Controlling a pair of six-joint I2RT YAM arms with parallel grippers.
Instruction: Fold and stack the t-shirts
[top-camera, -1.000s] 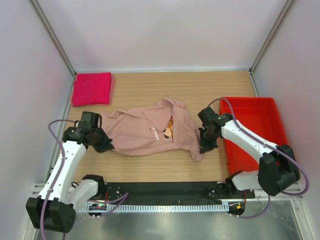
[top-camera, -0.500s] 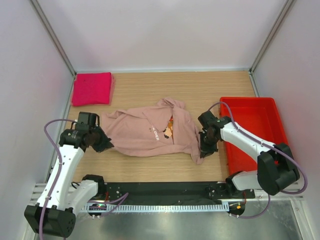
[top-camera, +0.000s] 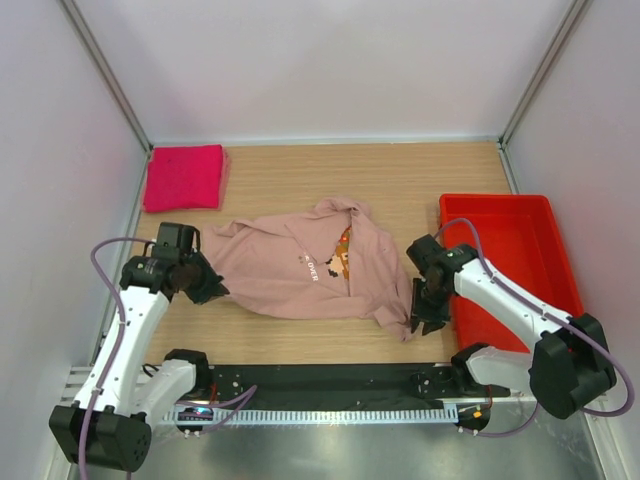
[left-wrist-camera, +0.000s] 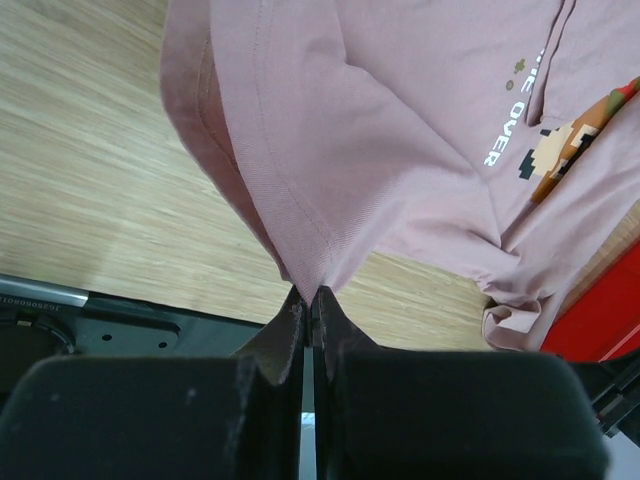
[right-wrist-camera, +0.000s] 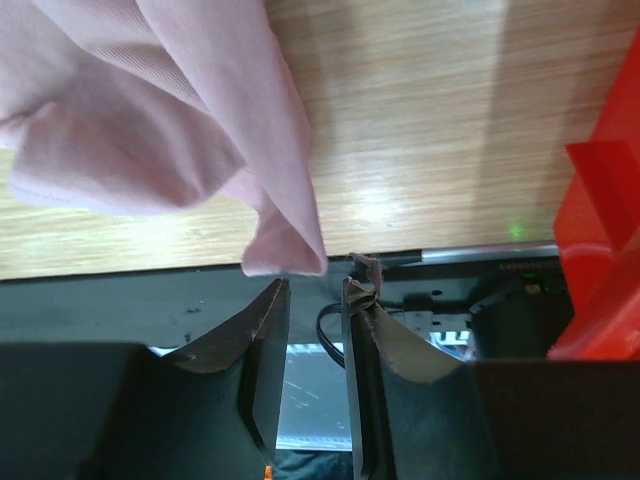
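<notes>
The pale pink t-shirt (top-camera: 290, 268) with its pixel print (top-camera: 338, 262) lies spread and rumpled across the middle of the table. My left gripper (top-camera: 207, 287) is shut on its left edge, the cloth pinched at the fingertips (left-wrist-camera: 312, 296). My right gripper (top-camera: 418, 320) stands open at the shirt's near right corner (right-wrist-camera: 285, 255). That corner lies loose just beyond the tips, with nothing between the fingers (right-wrist-camera: 270, 300). The bright magenta t-shirt (top-camera: 184, 177) sits folded at the far left corner.
A red plastic bin (top-camera: 545, 215) stands on the right, close beside my right arm. The black base rail (top-camera: 320, 380) runs along the near edge, just below the right gripper. Walls enclose the table on three sides.
My right gripper has opened and let go of the shirt's corner after moving it toward the near edge. The left gripper stayed in place, still holding the cloth.
</notes>
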